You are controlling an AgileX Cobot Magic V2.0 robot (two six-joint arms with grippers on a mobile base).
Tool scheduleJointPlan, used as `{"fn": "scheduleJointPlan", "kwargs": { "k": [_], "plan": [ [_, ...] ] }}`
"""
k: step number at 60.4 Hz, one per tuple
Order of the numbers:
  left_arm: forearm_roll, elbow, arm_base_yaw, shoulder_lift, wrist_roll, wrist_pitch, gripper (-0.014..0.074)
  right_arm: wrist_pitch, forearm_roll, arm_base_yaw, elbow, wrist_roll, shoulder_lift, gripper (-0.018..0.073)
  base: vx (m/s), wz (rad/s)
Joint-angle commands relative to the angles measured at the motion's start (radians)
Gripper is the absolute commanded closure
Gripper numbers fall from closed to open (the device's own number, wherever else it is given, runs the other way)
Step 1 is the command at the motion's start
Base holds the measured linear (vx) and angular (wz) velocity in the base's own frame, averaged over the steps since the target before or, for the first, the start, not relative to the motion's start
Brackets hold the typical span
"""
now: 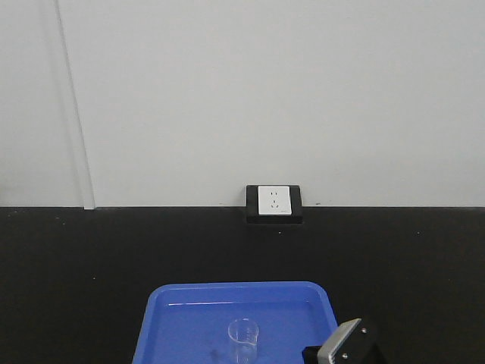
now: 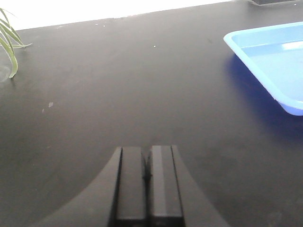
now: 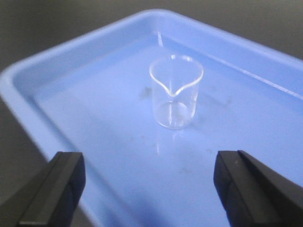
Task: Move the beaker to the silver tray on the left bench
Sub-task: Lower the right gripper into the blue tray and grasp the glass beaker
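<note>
Black matte worktop [image 1: 91, 280] against a white wall [image 1: 265, 91]; blue tray [image 1: 161, 300] sits at the near edge of it.

Beaker [image 3: 176, 92]: upright on the floor of the blue tray, about mid-tray, clear of every rim. Empty as far as can be seen. Pour spout faces the right wrist camera.

Handling (judgement): thin clear glass, so light, rigid, smooth and brittle. Little friction on the wall, and a hard squeeze could crack it. It may slide on the slick tray floor if nudged from one side only. Best hold: across the straight cylindrical wall at mid-height, below the rolled lip and off the spout, both pads meeting together.

Right gripper [image 3: 154, 189]: spread wide, fingers either side of the view, beaker centred ahead of the gap and not yet between them. Holding nothing.

Left gripper [image 2: 147, 182]: fingers pressed together, nothing held, low over bare worktop to the left of the blue tray.

Surroundings: wall socket [image 1: 273, 202] on the wall behind the tray; green plant leaves [image 2: 8, 45] far left of the tray. Faint smudges on the tray floor beside the beaker.

Obstructions: none between pincer and beaker; tray rim must be cleared on lift-out. Silver tray not in any view.
</note>
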Motion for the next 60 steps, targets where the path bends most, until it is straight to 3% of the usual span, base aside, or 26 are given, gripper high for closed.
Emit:
{"fn": "scheduleJointPlan", "kwargs": {
  "k": [1,37,50,56,60],
  "plan": [
    [-0.003,0.02,-0.006,-0.008,-0.002,-0.075,0.0595,-0.087,0.096,0.03,-0.07,-0.066,0.035,-0.0034,0.0,0.0],
    [-0.003,0.02,-0.006,-0.008,-0.002,-0.075,0.0595,-0.115,0.044,0.05,-0.448,0.089,0.328,-0.0034,0.0,0.0],
    [-0.003,0.02,-0.006,-0.008,-0.002,-0.075,0.0595,-0.116,0.042,0.105,-0.56,0.099,0.425,-0.0031,0.0,0.0],
    [-0.003,0.02,-0.006,-0.008,-0.002,-0.075,0.0595,-0.115,0.052,0.121,-0.598,0.099,0.452,0.0005,0.0,0.0],
    [-0.003,0.02,-0.006,-0.008,-0.002,-0.075,0.0595,-0.112,0.066,0.122,-0.611,0.1,0.457,0.0078,0.0,0.0]
  ]
}}
